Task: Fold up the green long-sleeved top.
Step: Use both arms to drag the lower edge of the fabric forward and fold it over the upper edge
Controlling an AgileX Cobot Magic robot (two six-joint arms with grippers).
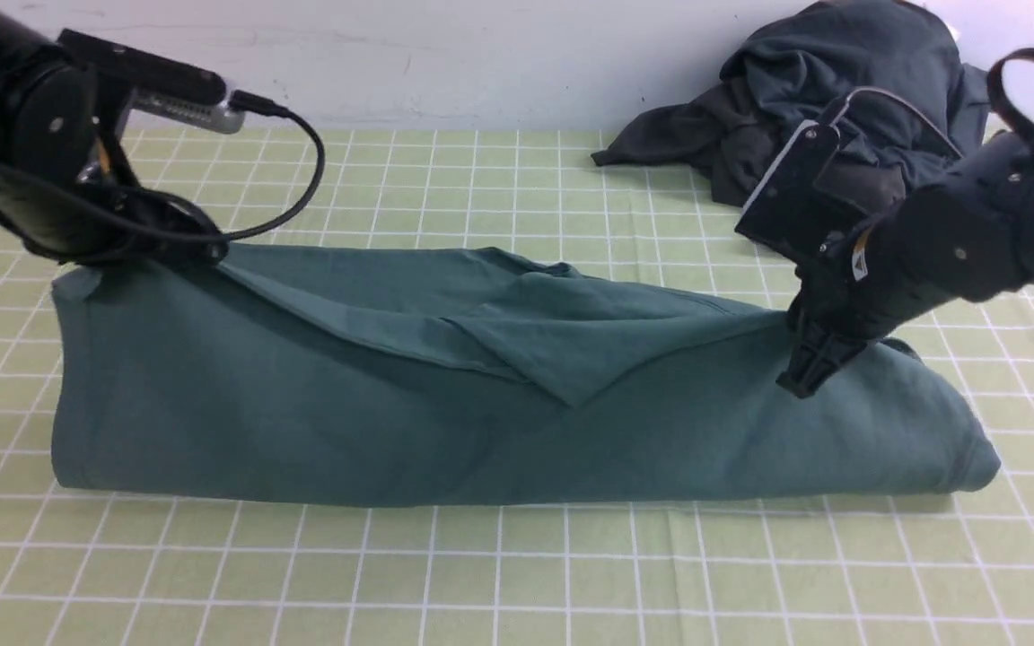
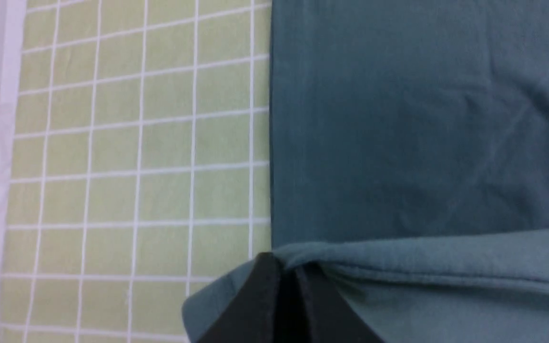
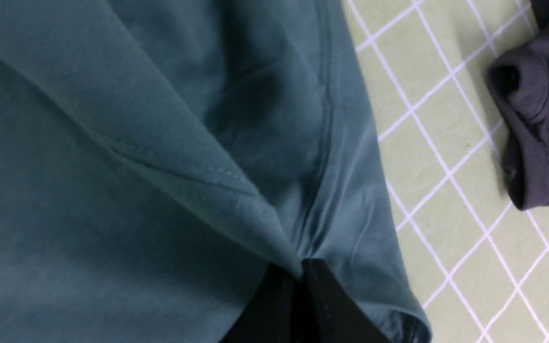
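The green long-sleeved top lies across the middle of the checked cloth as a long folded band, with a loose flap lying over its middle. My left gripper is at the band's far left corner, shut on a fold of the top's edge. My right gripper is on the band's right part, shut on a pinch of the top's fabric. The top's neck label and chest logo are hidden.
A heap of darker charcoal and deep-green garments lies at the back right, just behind my right arm; a grey cuff of it shows in the right wrist view. The green checked cloth covers the table. A white wall stands behind.
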